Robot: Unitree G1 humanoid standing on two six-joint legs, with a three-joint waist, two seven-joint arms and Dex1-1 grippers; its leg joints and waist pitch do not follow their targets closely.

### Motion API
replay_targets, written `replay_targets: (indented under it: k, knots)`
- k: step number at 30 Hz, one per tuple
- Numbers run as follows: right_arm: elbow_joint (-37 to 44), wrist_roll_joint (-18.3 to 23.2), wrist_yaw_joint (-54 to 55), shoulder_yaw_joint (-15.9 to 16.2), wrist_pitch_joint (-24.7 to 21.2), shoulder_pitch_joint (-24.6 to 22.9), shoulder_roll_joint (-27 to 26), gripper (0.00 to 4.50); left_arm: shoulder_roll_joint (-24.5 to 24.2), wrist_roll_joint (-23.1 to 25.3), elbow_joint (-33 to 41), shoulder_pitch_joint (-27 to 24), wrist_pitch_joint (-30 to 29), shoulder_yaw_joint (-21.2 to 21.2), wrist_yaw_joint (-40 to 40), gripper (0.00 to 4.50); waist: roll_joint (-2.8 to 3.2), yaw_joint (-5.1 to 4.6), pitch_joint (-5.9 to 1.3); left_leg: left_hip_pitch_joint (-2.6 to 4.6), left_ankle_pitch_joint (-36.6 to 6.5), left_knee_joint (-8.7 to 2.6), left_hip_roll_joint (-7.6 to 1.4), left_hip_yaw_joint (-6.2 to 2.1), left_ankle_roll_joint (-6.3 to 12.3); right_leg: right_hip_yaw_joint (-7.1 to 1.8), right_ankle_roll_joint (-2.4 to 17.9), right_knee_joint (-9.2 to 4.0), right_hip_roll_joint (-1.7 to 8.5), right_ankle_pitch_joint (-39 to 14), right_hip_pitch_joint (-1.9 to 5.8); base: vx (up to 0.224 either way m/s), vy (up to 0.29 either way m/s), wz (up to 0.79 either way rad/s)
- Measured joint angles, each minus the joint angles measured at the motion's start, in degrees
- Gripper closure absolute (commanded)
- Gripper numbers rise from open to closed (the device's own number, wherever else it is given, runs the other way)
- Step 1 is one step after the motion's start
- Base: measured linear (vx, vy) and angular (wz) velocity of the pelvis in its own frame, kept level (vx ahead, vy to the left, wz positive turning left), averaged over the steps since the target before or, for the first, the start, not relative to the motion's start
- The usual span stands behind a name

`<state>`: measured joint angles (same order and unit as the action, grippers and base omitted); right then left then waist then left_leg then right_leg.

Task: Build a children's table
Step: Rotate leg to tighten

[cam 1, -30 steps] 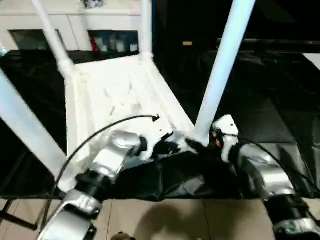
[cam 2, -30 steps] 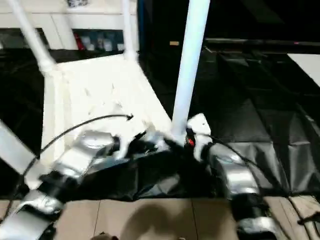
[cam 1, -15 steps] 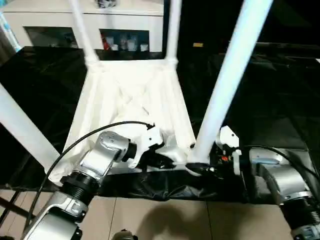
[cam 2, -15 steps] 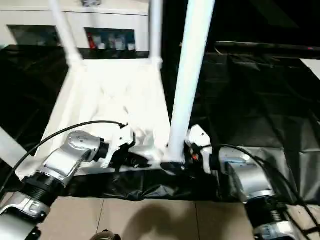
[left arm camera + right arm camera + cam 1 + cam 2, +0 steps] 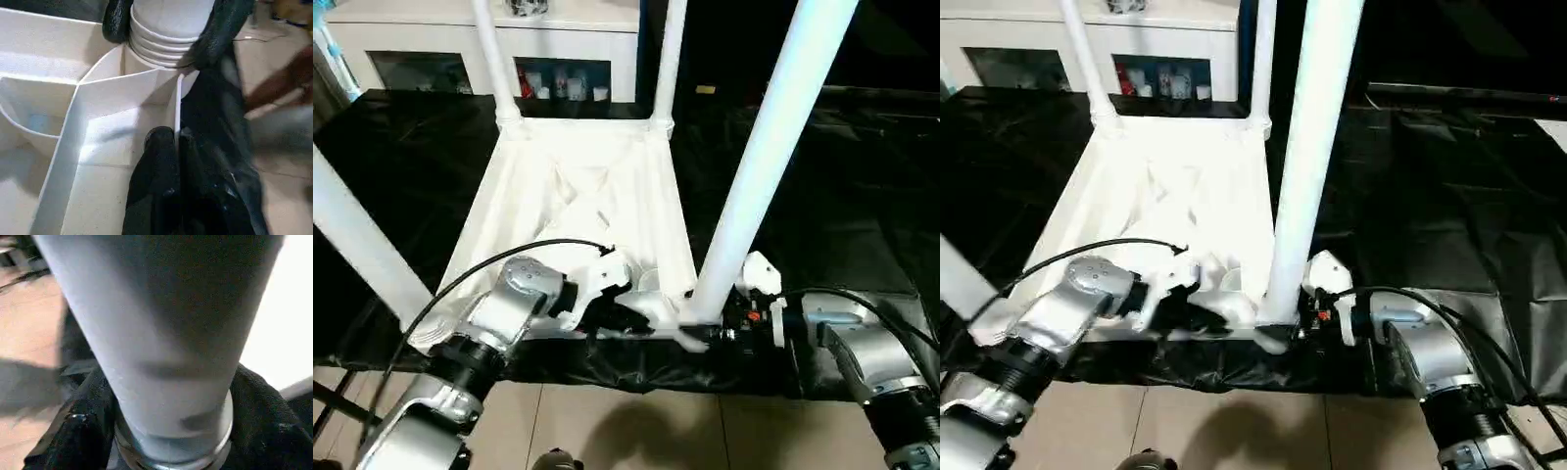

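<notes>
So the children's table (image 5: 587, 196) is seen upside down on a black sheet (image 5: 862, 196), underside up, with four legs counted: two thin-looking ones at the far corners (image 5: 494, 59) (image 5: 668, 59), one big one at the near right corner (image 5: 764, 157), and one cut off by the frame at the near left corner (image 5: 357, 245). All four are seated in the corner sockets and stand up out of the top.

Two grippers are counted. The left gripper (image 5: 177, 142) is pinched closed on the thin raised rim of the tabletop, just beside the near right leg; the two black fingers (image 5: 159, 161) sit either side of that rim. The right gripper (image 5: 166, 431) is wrapped around the base of the near right leg, one black finger (image 5: 83, 431) on each side touching it, so it is gripping at leg width.

What the left wrist view adds is a closer look at the ribbed collar of the leg in its socket and the inner ribs of the underside, which can be made out from the head views too. The right wrist view adds the leg's base close up.

A white cabinet (image 5: 489, 29) is seen beyond the far edge of the table. The near rim lies right at the sheet's near edge, with pale floor (image 5: 636, 431) past it. Open black sheet is left to the right of the table.
</notes>
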<state>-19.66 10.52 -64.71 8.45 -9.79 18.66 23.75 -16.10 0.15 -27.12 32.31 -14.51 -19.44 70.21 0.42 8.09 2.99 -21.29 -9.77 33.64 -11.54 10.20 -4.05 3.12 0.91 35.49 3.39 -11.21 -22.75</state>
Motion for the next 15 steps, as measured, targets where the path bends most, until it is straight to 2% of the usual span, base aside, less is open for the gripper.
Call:
replay_targets:
  k: [2, 9, 12, 15]
  knots:
    - [-2.22, -0.33, 5.83, -2.34, 0.41, 0.33, -2.73, 1.81, 1.97, 0.92, -1.54, 0.64, -0.38, 0.99, -4.45, 4.5, 0.0, -0.36, 0.0, 0.17, 0.02, 0.03, 0.0, 0.0, 0.0, 0.0, -0.04, 0.0, 0.0, 0.07, 0.12, 0.0, 0.0, 0.0]
    - [-7.4, -2.8, 29.44, -8.59, -0.38, 4.02, -11.54, 1.81, 10.69, 3.94, -4.3, 3.25, -5.37, 3.29, -22.19, 4.5, 0.03, -2.88, -0.01, 0.07, 0.02, 0.01, 0.0, 0.01, -0.02, 0.0, 0.0, -0.2, 0.0, 0.39, -0.08, 0.0, 0.0, 0.0]
    - [-7.63, -4.11, 36.25, -10.06, -0.26, 4.62, -13.87, 1.81, 13.45, 4.47, -4.43, 3.5, -6.59, 3.54, -27.32, 4.5, 0.18, -3.04, -0.11, 0.02, 0.0, -0.26, 0.01, 0.03, -0.01, 0.02, -0.08, -0.34, 0.0, 0.34, -0.17, 0.0, 0.0, 0.0]
    - [-7.69, -4.2, 38.22, -10.38, 0.35, 4.62, -14.91, 1.81, 13.79, 4.57, -4.51, 3.5, -6.48, 3.78, -28.11, 4.5, 0.34, -2.93, -0.17, 0.02, 0.01, -0.46, 0.01, 0.03, -0.01, 0.11, -0.06, -0.4, -0.01, 0.25, -0.21, 0.0, 0.0, 0.0]
